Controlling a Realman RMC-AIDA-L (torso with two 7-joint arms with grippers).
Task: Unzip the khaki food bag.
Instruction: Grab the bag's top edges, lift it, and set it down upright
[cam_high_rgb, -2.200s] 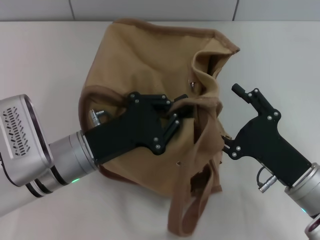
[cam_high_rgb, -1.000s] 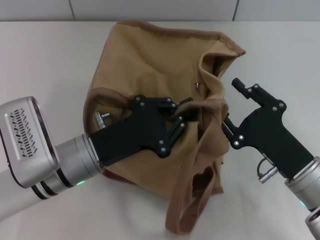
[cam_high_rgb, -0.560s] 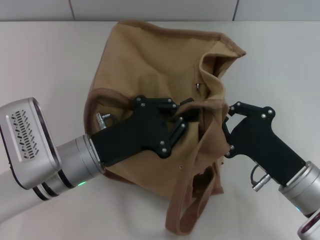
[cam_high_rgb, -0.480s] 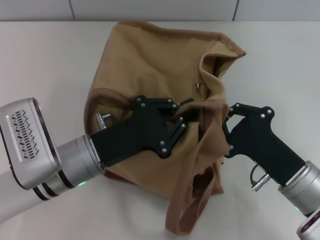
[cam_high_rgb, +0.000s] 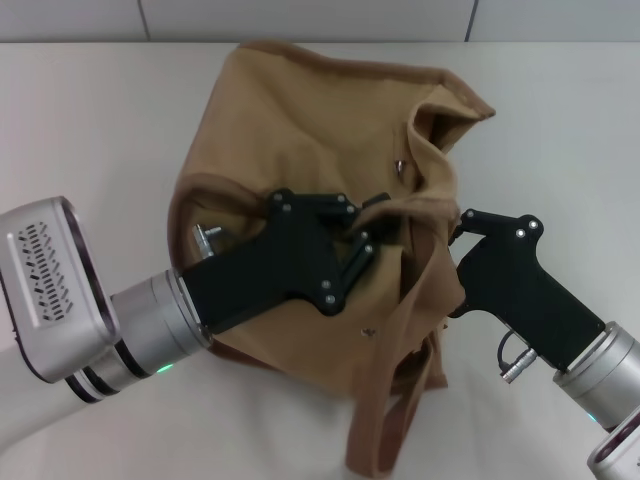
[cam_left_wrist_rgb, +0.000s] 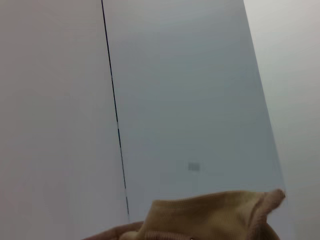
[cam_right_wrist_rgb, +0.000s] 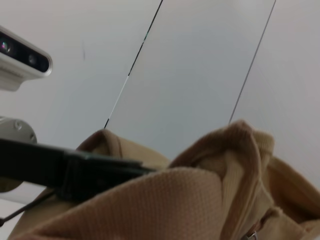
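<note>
With the khaki food bag (cam_high_rgb: 310, 150) slumped on the white desk (cam_high_rgb: 90, 120) between both arms, the main risk is the soft canvas just dragging instead of the zipper sliding. Left gripper (cam_high_rgb: 365, 235) sits over the bag's middle, jaws pressed together on a fold of fabric near the top opening, acting as the anchor. Right gripper (cam_high_rgb: 455, 232) is pushed against the bag's right edge by the crumpled mouth; its jaws are closed, but cannot tell whether they are pinching anything, fabric hides the tips. A small metal piece (cam_high_rgb: 401, 166) shows near the opening, apart from both grippers, so the right one may have cloth rather than the pull. Loose strap handle (cam_high_rgb: 385, 430) hanging toward the front could snag. If the left grip slips, the whole bag shifts.
</note>
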